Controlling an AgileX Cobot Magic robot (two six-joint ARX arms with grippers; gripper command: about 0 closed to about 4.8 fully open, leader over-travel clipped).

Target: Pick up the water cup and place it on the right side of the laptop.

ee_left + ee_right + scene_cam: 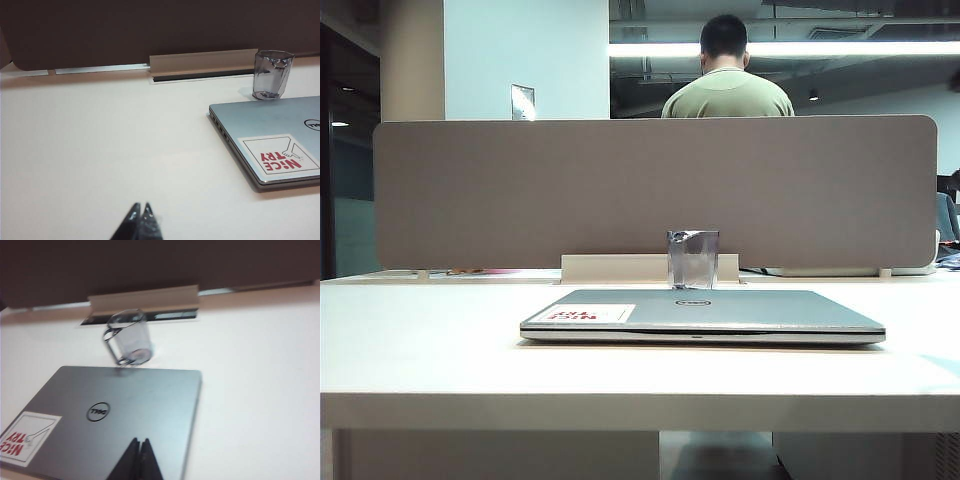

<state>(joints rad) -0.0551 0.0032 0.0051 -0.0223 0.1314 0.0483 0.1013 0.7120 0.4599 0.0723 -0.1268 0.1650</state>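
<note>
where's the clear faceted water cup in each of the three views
Exterior view: the clear faceted water cup stands upright at centre, behind the closed silver-grey laptop.
Left wrist view: the cup is upper right, beyond the laptop's far edge.
Right wrist view: the cup is upper left of centre, blurred, past the laptop.
Shared landmark: the laptop's white sticker with red print.

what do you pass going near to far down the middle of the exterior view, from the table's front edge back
table front edge → closed laptop → water cup just behind it → low beige strip at the foot of the divider → grey divider panel → man in a green shirt beyond it. Neither hand shows in this view.
</note>
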